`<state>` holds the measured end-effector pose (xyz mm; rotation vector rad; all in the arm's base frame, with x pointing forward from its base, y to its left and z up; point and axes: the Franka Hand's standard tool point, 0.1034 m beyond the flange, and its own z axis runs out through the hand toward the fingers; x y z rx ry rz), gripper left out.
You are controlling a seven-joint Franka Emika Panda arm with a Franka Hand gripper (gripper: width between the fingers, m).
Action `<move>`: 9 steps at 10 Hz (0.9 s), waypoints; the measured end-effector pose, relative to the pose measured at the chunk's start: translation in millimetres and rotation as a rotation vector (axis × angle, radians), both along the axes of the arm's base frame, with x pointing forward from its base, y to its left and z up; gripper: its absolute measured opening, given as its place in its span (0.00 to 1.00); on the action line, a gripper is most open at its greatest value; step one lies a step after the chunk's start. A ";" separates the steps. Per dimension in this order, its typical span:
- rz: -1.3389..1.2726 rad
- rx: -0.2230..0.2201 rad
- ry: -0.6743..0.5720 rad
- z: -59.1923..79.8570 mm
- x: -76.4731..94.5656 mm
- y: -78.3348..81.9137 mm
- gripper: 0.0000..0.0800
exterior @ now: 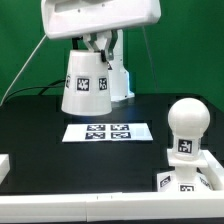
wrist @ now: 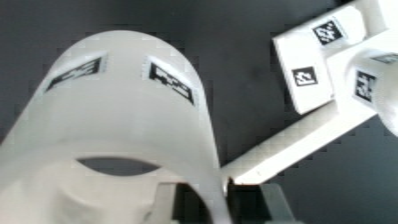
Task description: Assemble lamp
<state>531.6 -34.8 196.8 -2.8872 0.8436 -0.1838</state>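
Exterior view, left to right: the shade (exterior: 87,83) hangs above the table (exterior: 40,125), clamped at its upper rim by the gripper (exterior: 99,48), which is closed on the shade wall. The marker board (exterior: 106,131) lies flat at centre. At the right, the bulb (exterior: 187,127) stands upright in the base (exterior: 190,180).

Risk: the shade hangs from a thin rim grip. It may tilt or slip during transfer, strike the bulb head, and jam instead of seating.

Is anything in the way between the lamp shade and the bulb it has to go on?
No, nothing visible. The shade is up in the gripper, and only bare black table and the flat marker board lie between it and the bulb.
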 end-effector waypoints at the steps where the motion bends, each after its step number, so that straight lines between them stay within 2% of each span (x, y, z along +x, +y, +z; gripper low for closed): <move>1: 0.001 -0.001 0.005 -2.2 -1.3 0.5 0.05; 3: 0.002 -0.001 0.006 -2.5 -1.4 0.7 0.05; 4: -0.027 0.040 0.007 1.4 -0.3 8.2 0.05; 5: -0.078 0.125 -0.012 17.1 9.1 24.0 0.05; 6: -0.091 0.143 -0.039 31.1 22.7 37.7 0.05; 8: -0.157 0.192 -0.084 62.5 50.5 76.6 0.05; 9: -0.170 0.192 -0.079 68.6 62.5 87.5 0.05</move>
